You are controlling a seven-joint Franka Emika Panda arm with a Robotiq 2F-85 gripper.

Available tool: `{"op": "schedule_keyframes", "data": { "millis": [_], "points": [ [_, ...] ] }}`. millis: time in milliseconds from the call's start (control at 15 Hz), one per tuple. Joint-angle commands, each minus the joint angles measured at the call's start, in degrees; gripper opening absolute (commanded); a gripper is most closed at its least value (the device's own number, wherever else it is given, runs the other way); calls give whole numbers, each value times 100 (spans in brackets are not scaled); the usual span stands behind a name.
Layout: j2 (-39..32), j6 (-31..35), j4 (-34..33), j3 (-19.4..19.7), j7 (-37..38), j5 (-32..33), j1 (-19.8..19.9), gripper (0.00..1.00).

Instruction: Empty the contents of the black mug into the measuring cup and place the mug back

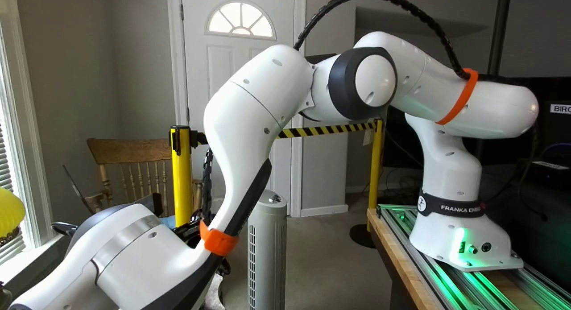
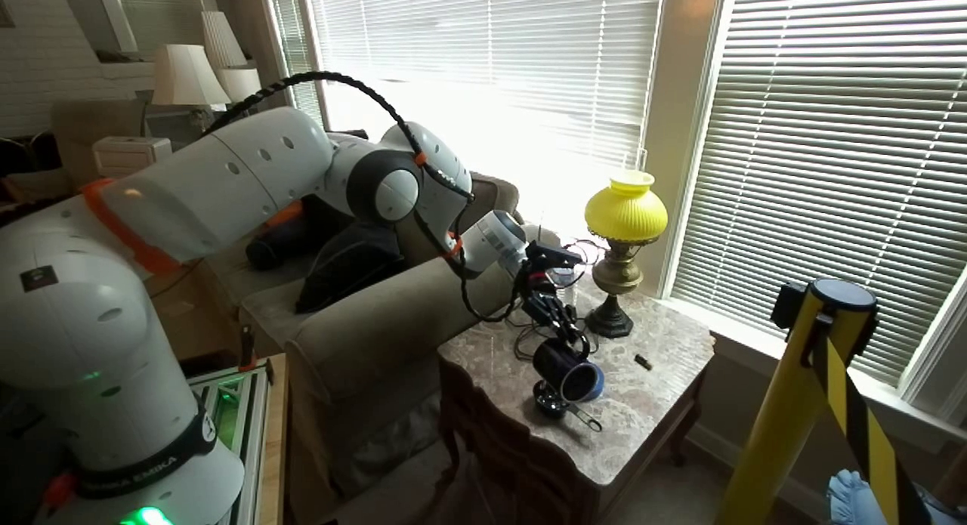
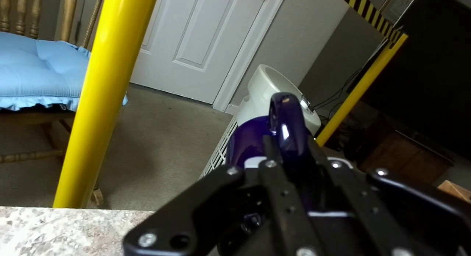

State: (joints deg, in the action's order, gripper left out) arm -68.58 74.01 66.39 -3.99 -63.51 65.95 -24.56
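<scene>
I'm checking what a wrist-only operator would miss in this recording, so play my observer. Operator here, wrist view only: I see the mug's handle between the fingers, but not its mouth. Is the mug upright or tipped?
Observer: Tipped. In an exterior view the black mug is held well over on its side, its open mouth turned toward that camera.
Operator: And what is just below it?
Observer: What looks like the measuring cup, shiny metal with a looped handle, shows just below it in an exterior view; whether the mouth is right over it, I cannot tell.
</scene>
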Motion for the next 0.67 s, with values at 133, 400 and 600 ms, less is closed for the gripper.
{"op": "schedule_keyframes", "data": {
  "millis": [133, 400, 600],
  "points": [
    [-217, -344, -328, 43, -281, 226, -103, 5],
    [-265, -478, -361, 88, -415, 280, -124, 5],
    [-285, -584, -370, 87, -464, 376, -116, 5]
  ]
}}
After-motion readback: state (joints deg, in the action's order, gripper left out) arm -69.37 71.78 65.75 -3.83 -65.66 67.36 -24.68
